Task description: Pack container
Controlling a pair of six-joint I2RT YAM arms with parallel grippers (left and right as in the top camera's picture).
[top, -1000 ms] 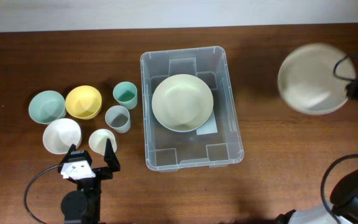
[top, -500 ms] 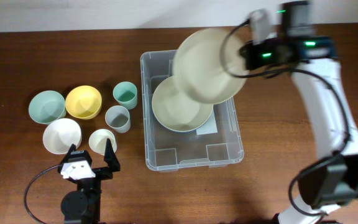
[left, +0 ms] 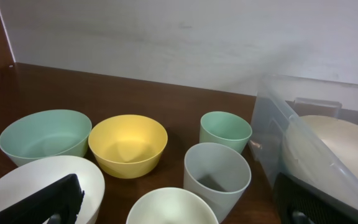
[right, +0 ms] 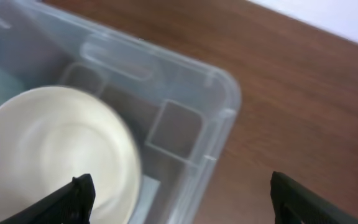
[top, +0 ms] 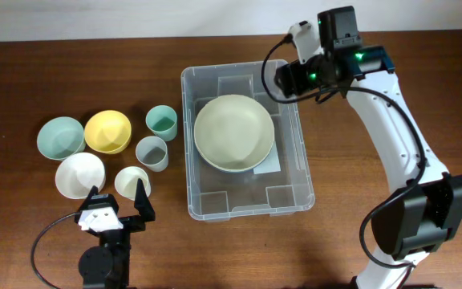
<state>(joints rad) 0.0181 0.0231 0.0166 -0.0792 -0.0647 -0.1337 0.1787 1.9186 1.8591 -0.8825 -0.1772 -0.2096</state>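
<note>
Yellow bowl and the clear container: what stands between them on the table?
A small green cup stands between the yellow bowl and the container, with a grey cup just beside it. The overhead view shows this best.

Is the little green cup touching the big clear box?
Apart. The left wrist view shows a strip of brown table between the green cup and the container wall.

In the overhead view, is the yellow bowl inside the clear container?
No, the yellow bowl sits on the table left of the container, beside a teal bowl.
</note>
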